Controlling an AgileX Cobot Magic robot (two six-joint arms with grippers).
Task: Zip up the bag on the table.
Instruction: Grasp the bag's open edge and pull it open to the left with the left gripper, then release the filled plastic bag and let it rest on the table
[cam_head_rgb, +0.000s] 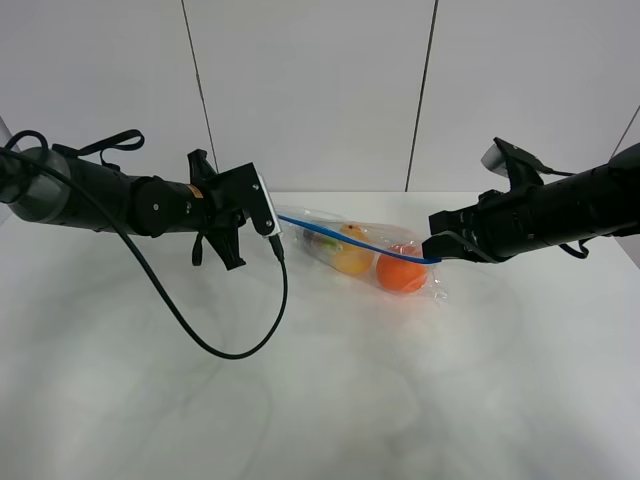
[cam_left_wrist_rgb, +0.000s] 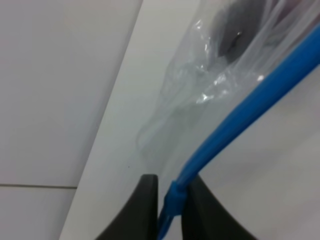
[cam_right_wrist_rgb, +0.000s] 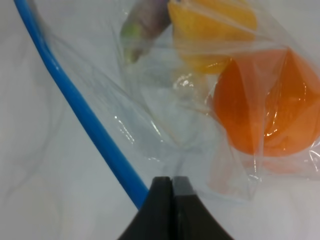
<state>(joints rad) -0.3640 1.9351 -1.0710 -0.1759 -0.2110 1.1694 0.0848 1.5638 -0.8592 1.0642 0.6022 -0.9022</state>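
Both ends of the zip pinched, strip pulled straight for the closing run.
The bag sits at the far middle of the table, its blue strip stretched between the arms. The left claw is almost closed, with the strip clamped between its fingers. The right claw is fully closed on the plastic corner where the strip ends. Best to anchor the right end, hold the line taut, and draw the left along with light, even pressure — slack would likely let the track buckle.
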